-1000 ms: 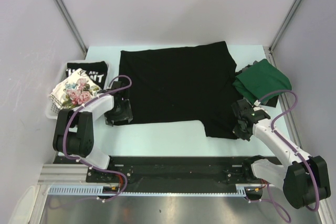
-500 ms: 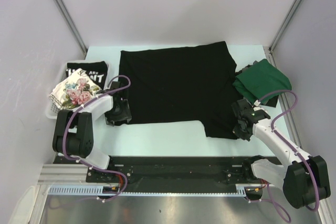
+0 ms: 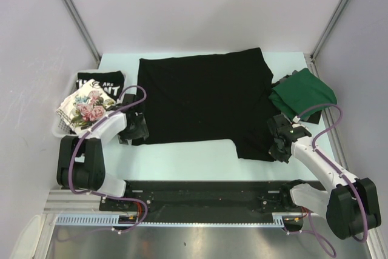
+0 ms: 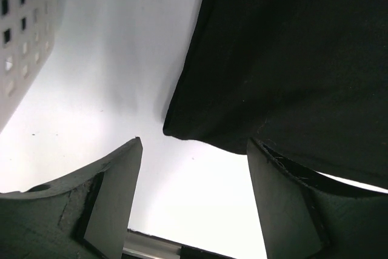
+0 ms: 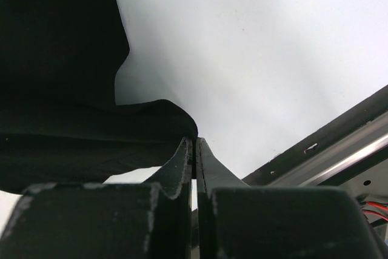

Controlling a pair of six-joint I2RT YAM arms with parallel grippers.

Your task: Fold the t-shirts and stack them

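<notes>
Fingers (image 4: 115,198) of our left gripper (image 4: 194,150) stand spread wide w/ nothing btwn them. The near-left corner of the large black t-shirt (image 3: 203,95) lies just ahead of the tips, flat on the table (image 3: 188,153) and untouched. On the right gripper (image 5: 194,144) the fingers are clenched tight. The shirt's near-right hem runs right up to their tips, so we judge a pinch of cloth is caught there, tho the contact itself is hard to see. Progress looks early to us: the black shirt is spread out flat w/ no fold in it yet. Beyond our right fingers and to their right, the dark green t-shirt (image 3: 303,94) sits folded on a black one at the table edge. Left of our left fingers, the lettered black t-shirt (image 3: 102,83) and the floral t-shirt (image 3: 85,106) wait in the white basket (image 3: 59,130). As we read it, a stack is started, and the rest of the folding and stacking is left to do.
</notes>
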